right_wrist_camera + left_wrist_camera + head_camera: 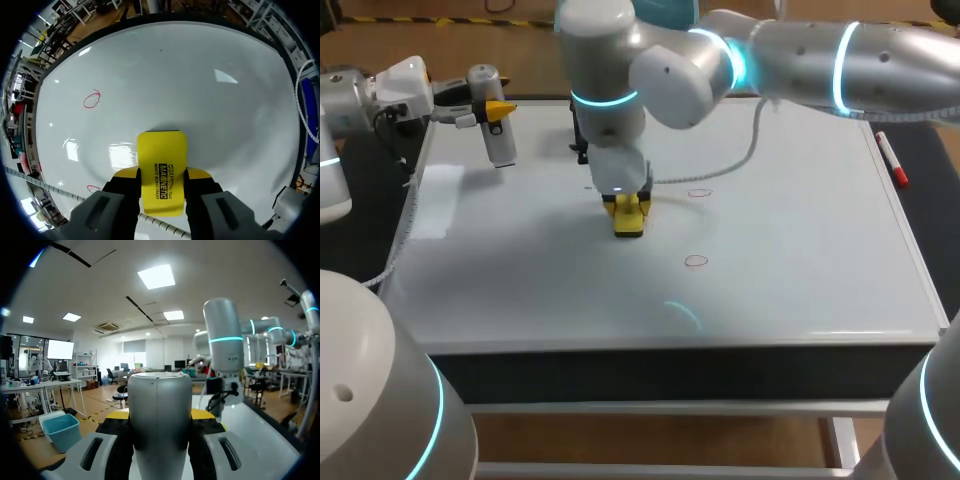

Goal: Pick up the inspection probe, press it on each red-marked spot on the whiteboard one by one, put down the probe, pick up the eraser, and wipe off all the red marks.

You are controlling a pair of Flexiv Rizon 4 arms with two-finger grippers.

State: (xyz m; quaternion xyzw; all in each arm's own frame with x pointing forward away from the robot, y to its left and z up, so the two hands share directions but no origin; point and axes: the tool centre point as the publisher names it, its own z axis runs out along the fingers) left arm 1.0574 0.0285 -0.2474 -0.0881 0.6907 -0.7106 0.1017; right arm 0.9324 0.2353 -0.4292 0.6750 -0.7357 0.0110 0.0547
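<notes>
Yellow rectangular whiteboard eraser (628,216) (161,170): down on the glossy white whiteboard (790,290) (200,75), clamped from both sides by the right gripper (628,205) (161,176). In the head view the right arm covers most of the eraser, and only its near end shows. In the right wrist view its shadow lies tight under its far end; actual contact is hard to confirm.

Two thin red oval marks lie to the eraser's right and apart from it: the farther mark (698,193) (91,99) is whole, the nearer mark (696,261) (93,188) is partly cut off in the wrist view.

Silver cylindrical probe (496,128) (160,425): well left of the eraser, upright, gripped by the left gripper (486,110) (160,415). It hides the finger gap, and both its ends are visible in the head view.

Red marker pen (892,160): far right of the eraser.
</notes>
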